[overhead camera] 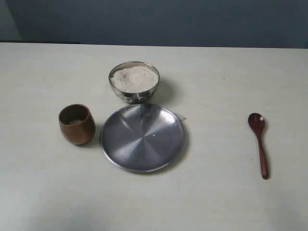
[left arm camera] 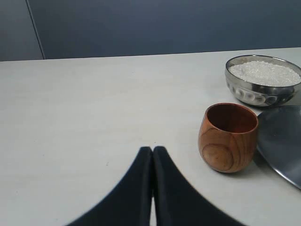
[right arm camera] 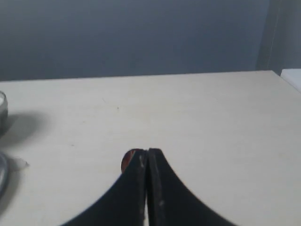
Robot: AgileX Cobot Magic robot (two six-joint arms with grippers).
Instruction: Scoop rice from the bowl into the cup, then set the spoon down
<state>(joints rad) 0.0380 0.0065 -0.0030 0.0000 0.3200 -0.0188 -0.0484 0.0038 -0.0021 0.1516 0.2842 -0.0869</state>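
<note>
End effector R [right arm camera: 147, 151] closed, empty, prob. above spoon [right arm camera: 126, 161]

Count as I saw it: one bench [overhead camera: 216, 192]. On it were one steel bowl [overhead camera: 134, 98], one heap of rice [overhead camera: 134, 78], one wooden cup [overhead camera: 77, 130], one flat steel plate [overhead camera: 142, 137] and one wooden spoon [overhead camera: 261, 149]. There was also one small white scrap [overhead camera: 180, 117], which I couldn't identify. Steel pieces: two. Wooden pieces: two. My jaws: two pairs, one per arm.
</note>
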